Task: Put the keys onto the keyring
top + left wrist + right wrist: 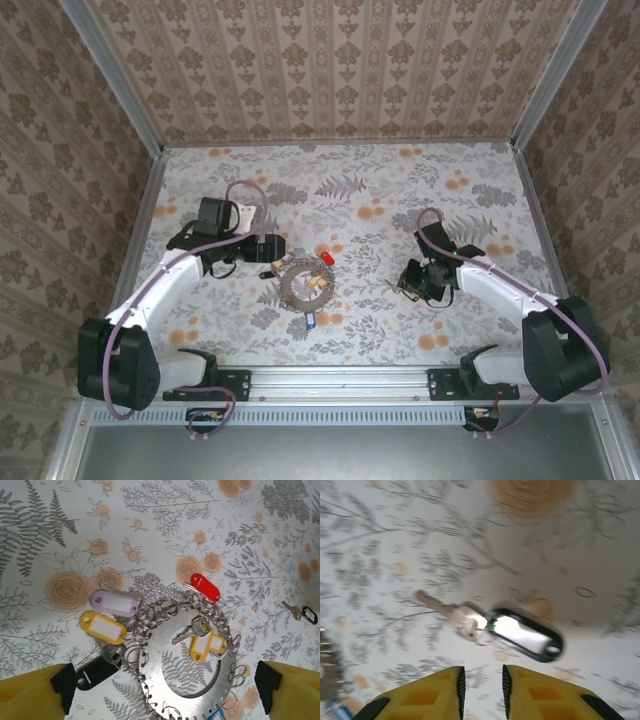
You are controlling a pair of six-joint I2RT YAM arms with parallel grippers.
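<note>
- Our left tool (165, 692) hovers wide open over the keyring (159, 672) on the tabletop (60, 540), presumably ready to steady it.
- Our right tool (482, 687), jaws narrowed and empty, hangs above a stray black-tagged key (520, 632), likely lining up a pick.

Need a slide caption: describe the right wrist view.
Right tool, narrowly parted, poised above a black-tagged key on the floral table.

Shiny metal keyring (155, 675), glossy plastic-tagged keys (104, 627), matt floral table (50, 530)
</note>
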